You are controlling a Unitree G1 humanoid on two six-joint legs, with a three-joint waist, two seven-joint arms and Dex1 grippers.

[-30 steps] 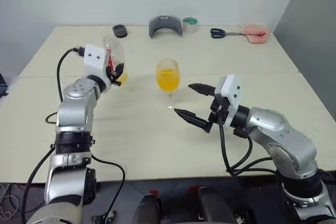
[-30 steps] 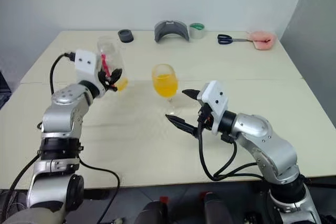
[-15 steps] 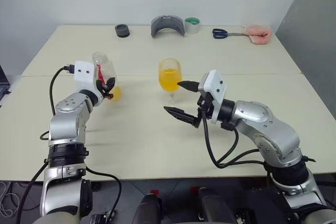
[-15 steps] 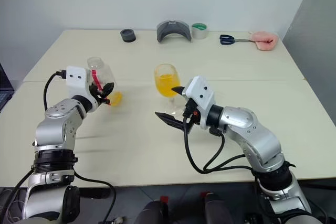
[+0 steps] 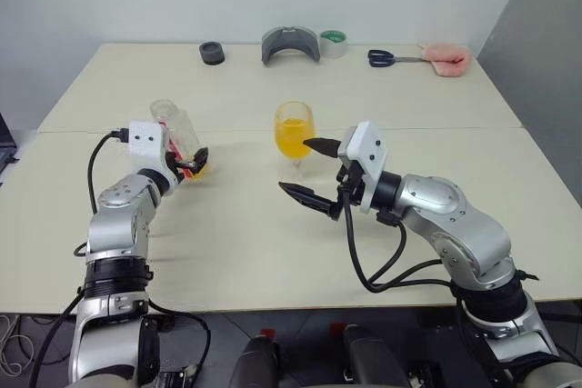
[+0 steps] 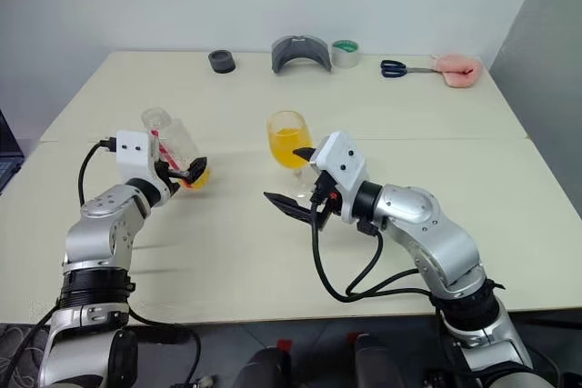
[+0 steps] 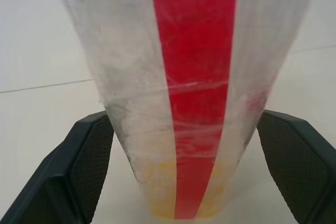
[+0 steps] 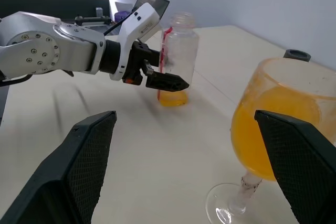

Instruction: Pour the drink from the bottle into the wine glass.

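The bottle [image 5: 175, 131], clear with a red strip and an uncapped mouth, stands on the table at the left with a little orange drink [image 5: 196, 167] at its bottom. My left gripper [image 5: 192, 163] is open, one finger [image 7: 86, 166] on each side of the bottle's lower part. At mid-table the wine glass [image 5: 293, 127] stands upright, its bowl about half full of orange drink. My right gripper [image 5: 295, 166] is open and level beside the glass, fingers spread side by side at stem height. In the right wrist view the glass [image 8: 278, 124] sits close to one finger.
Along the table's far edge lie a black round lid [image 5: 212, 52], a grey curved piece [image 5: 290, 44], a green tape roll [image 5: 332, 41], blue-handled scissors [image 5: 386, 57] and a pink object [image 5: 446, 57]. A seam [image 5: 455, 128] crosses the table behind the glass.
My left hand has come down with the bottle, set it on the table, and its fingers have spread apart. The head camera shifted. The right gripper has edged closer to the glass.
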